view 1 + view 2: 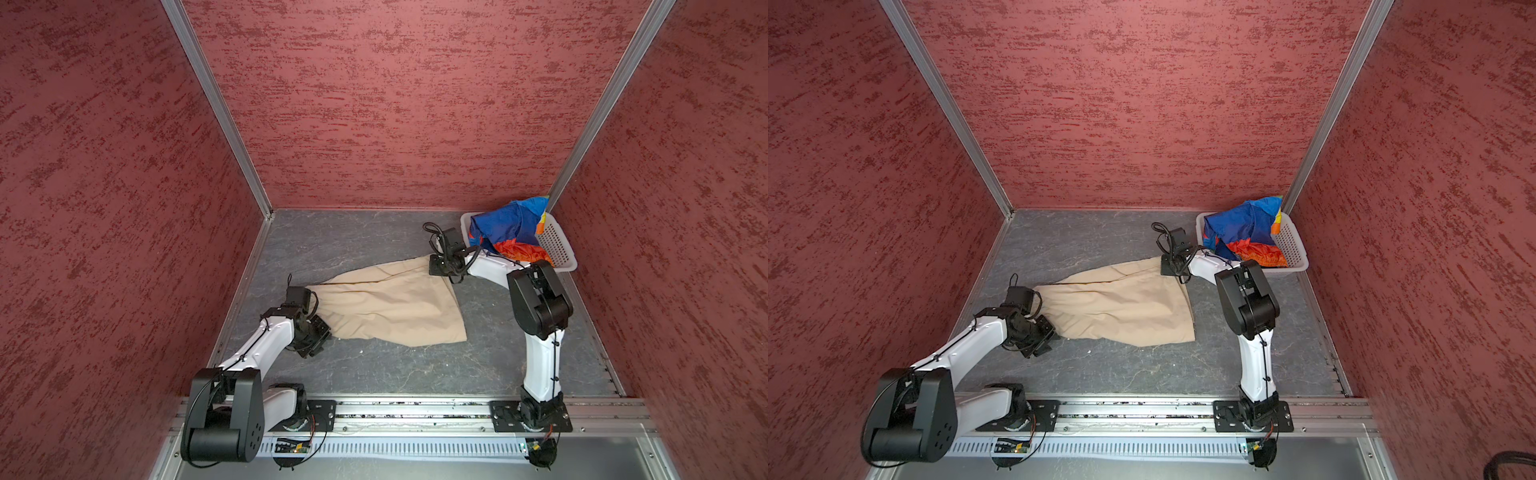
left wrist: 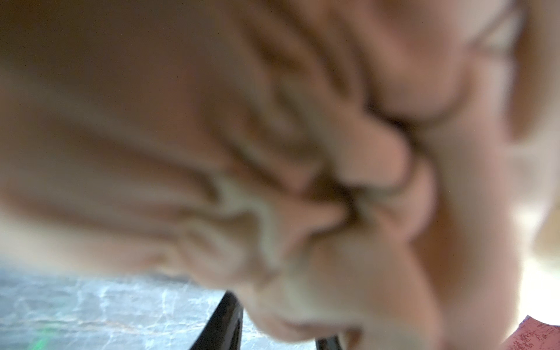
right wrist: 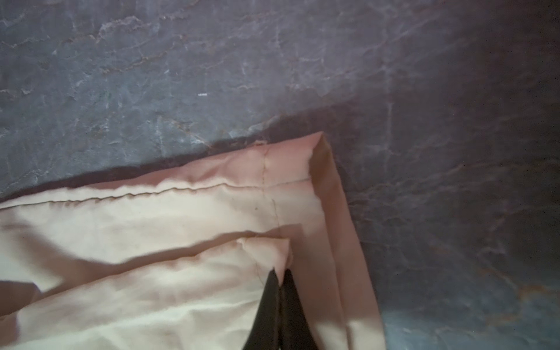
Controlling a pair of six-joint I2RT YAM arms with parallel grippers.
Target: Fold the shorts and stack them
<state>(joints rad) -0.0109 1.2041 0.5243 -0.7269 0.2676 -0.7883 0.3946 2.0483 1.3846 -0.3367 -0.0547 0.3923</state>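
Spread on the grey, slate-veined bench (image 1: pixel 332 241): beige shorts (image 1: pixel 386 307), plain matte woven cloth. Broad at the hem end toward the right, narrowing to a bunched point at the left. One straight seam line along the far edge, shallow creases across the middle.

At that bunched point: left gripper (image 1: pixel 323 329), lying low on the bench, jaws part-way closed round a thick wad of gathered waist. In the left wrist view, little beyond soft, blurred folds of beige pressed close to the lens, with dark fingers (image 2: pixel 224 321) at the edge beneath them.

At the far hem corner: right gripper (image 1: pixel 438 266), pointing down. In the right wrist view, black tapered fingertips (image 3: pixel 272 291) pressed together, pinching the corner of the upper cloth layer. Below it, a second layer lying flat, with a turned hem, a stitched line and a crisp squared corner on the bench.

Heaped in a white perforated plastic basket (image 1: pixel 559 245) at the far right corner: rainbow shorts (image 1: pixel 505 228), shiny and crumpled, blue panels above orange and red stripes, a sliver of yellow and green at one edge. Well above the rim, apart from the beige pair.

All round: red mottled walls (image 1: pixel 395 104) with a rough streaked texture.
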